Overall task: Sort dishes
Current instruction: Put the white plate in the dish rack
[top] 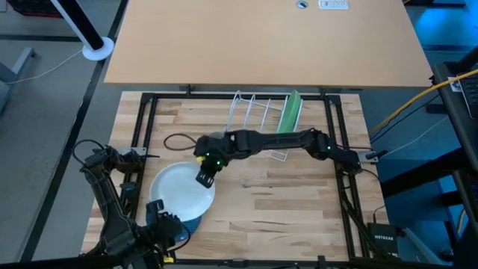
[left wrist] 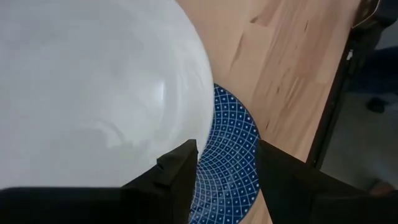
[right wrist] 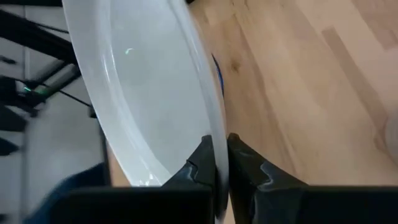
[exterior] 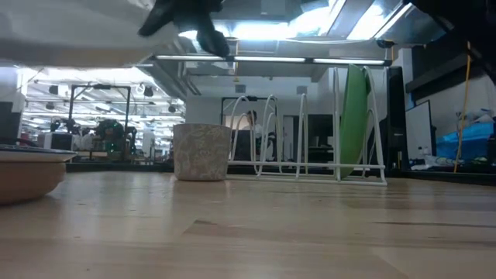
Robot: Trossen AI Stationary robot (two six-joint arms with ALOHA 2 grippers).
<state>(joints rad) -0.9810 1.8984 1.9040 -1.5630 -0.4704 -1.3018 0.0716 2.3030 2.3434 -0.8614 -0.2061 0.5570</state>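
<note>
A white plate [top: 181, 192] hangs above the near-left stack, with my right gripper [top: 205, 177] shut on its rim. Under it lies the dark blue plate [left wrist: 233, 155], resting on the brown-orange plate [exterior: 23, 177]. My left gripper [left wrist: 227, 171] stands open over the blue plate, close to the white plate's near rim. The green plate [top: 290, 112] stands on edge in the white wire rack [top: 254, 116]. The small grey cup [exterior: 201, 152] sits on the table in front of the rack. My right gripper pinches the white plate's rim [right wrist: 208, 127] on its far-right side, one finger on the plate's upper face and one on its underside. The fingers slant down from the table's far right. The plate is lifted clear of the blue plate below. My left gripper's finger [left wrist: 180, 171] stands by the white plate's rim; whether it touches, I cannot tell.
A black cable loop [top: 179, 140] lies on the table left of the rack. A dark frame [top: 142, 119] runs along the table's edges. Bare wood [top: 284, 202] stretches across the near right.
</note>
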